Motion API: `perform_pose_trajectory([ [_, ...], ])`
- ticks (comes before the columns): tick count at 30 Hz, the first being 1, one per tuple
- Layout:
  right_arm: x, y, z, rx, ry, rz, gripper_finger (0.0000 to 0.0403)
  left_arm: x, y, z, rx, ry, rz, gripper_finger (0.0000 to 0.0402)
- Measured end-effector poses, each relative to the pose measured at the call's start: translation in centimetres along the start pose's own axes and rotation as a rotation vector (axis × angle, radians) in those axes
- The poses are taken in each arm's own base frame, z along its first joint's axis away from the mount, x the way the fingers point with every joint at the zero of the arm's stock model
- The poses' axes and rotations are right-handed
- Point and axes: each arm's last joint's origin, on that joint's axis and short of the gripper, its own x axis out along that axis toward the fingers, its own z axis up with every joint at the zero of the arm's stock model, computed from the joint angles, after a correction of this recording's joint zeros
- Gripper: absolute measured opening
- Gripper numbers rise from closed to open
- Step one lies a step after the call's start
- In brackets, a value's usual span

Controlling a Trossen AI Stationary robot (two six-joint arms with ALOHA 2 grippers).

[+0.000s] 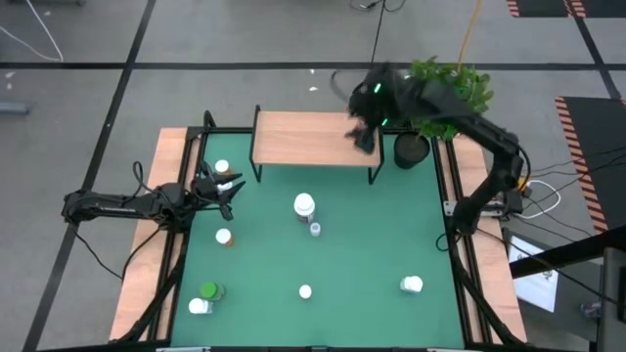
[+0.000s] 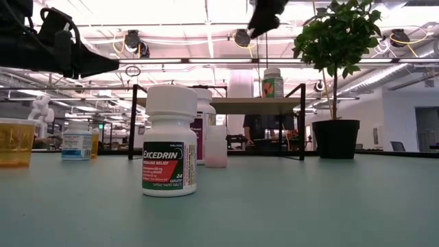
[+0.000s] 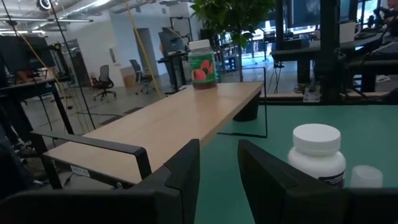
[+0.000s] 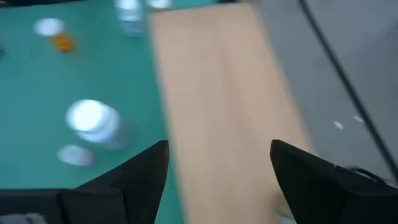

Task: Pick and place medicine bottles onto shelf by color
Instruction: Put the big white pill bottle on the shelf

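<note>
The shelf (image 1: 313,140) is a light-wood board on black legs at the table's far side. A green bottle with a white cap (image 2: 272,82) stands on its right end. My right gripper (image 2: 264,17) hangs open well above that bottle, touching nothing; its wrist view looks down on the bare board (image 4: 224,106). Several other bottles stand on the green mat: a big white one (image 1: 304,205), a small pale one (image 1: 315,229), an orange one (image 1: 224,237) and an Excedrin bottle (image 2: 169,140). My left gripper (image 3: 219,168) waits level at the table's left edge, fingers slightly apart and empty.
A black pot with a leafy plant (image 1: 412,149) stands just right of the shelf, under my right arm. More bottles sit near the left front corner (image 1: 203,298), by the left edge (image 1: 221,168) and at the front right (image 1: 412,285).
</note>
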Motion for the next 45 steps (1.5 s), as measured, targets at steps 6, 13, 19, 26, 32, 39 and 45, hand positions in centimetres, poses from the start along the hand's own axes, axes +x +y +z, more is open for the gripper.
perform_pose_trajectory([
  [6,6.6,7.9,-2.6,-0.088,-0.166,0.148,0.0274,0.0,0.0,0.0,0.037,-0.001,-0.001,0.0113],
  [13,13.0,13.7,-7.4,-0.145,-0.363,0.262,0.0276,0.0,0.0,0.1,0.123,-0.019,-0.02,0.0113],
  [19,16.2,14.9,-8.9,-0.163,-0.395,0.19,0.0311,0.0,0.1,0.6,0.147,-0.063,-0.007,0.0113],
  [26,18.6,14.8,-9.6,-0.053,-0.369,0.113,0.0347,0.0,0.1,0.7,0.169,-0.068,-0.005,0.0113],
  [32,19.7,14.9,-9.9,-0.028,-0.354,0.113,0.034,0.0,0.1,0.7,0.169,-0.068,-0.004,0.0113],
  [39,19.7,14.8,-9.9,-0.033,-0.358,0.066,0.0339,0.0,0.1,0.6,0.166,-0.064,-0.005,0.0113],
  [45,19.3,14.8,-9.5,-0.079,-0.401,0.056,0.0339,0.0,0.1,0.6,0.148,-0.061,-0.005,0.0113],
])
